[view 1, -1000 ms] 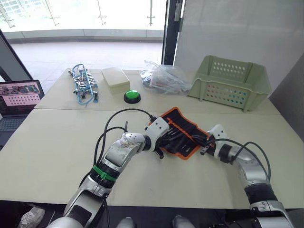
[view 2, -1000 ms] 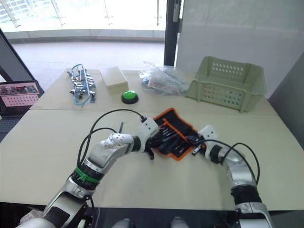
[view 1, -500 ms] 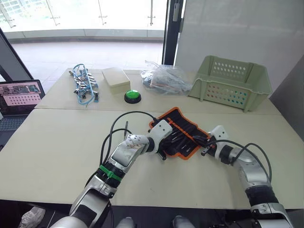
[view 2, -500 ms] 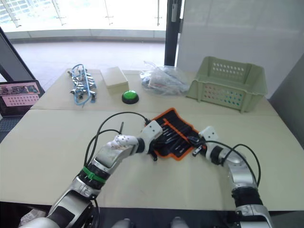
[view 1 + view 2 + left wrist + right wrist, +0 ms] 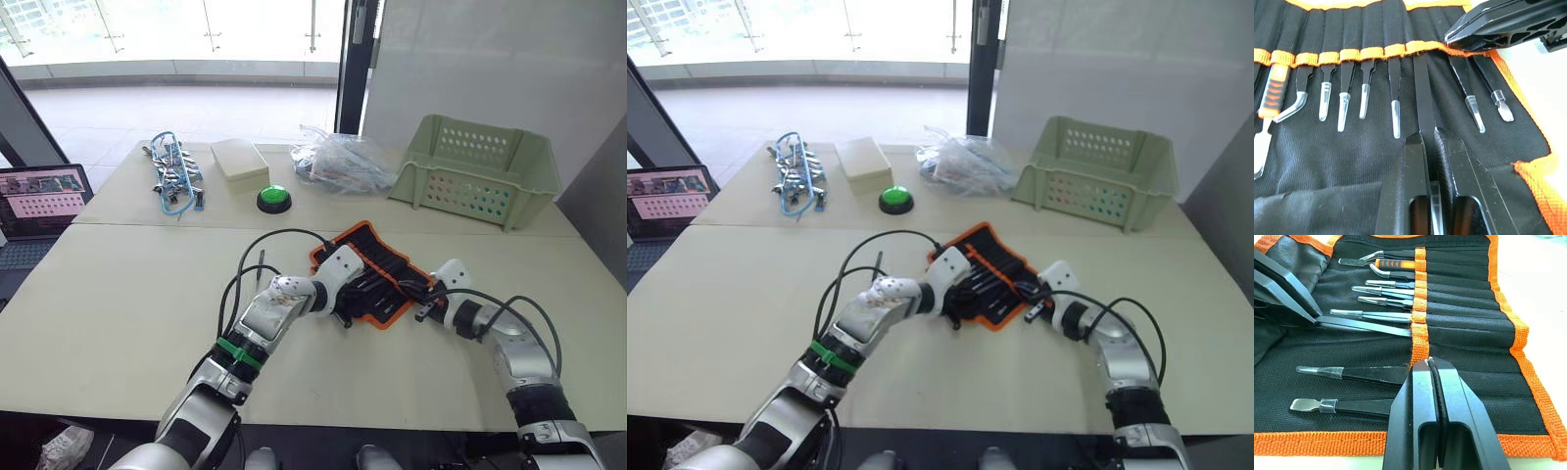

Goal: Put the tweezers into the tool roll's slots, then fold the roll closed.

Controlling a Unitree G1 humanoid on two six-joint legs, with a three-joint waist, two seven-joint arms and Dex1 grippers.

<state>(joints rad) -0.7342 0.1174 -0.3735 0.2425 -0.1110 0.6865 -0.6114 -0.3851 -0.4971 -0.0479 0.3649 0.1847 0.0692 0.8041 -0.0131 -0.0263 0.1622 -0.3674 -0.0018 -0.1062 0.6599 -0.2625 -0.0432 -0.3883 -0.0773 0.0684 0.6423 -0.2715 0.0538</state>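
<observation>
I'm mid-insertion: my left gripper (image 5: 1431,147) has its jaws clamped on one of the tweezers (image 5: 1422,93), its far end already under the orange slot band of the tool roll (image 5: 377,277), which lies open on the tabletop (image 5: 118,294). My right gripper (image 5: 1430,369) pinches that band with jaws closed. Next I'd push the tweezers deeper, then release.

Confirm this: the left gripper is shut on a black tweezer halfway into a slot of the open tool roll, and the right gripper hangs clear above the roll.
Not quite. The left gripper is shut on the tweezer as you say, but the right gripper does not hang clear: the right wrist view shows it shut and pressed onto the orange slot band of the open tool roll.
</observation>
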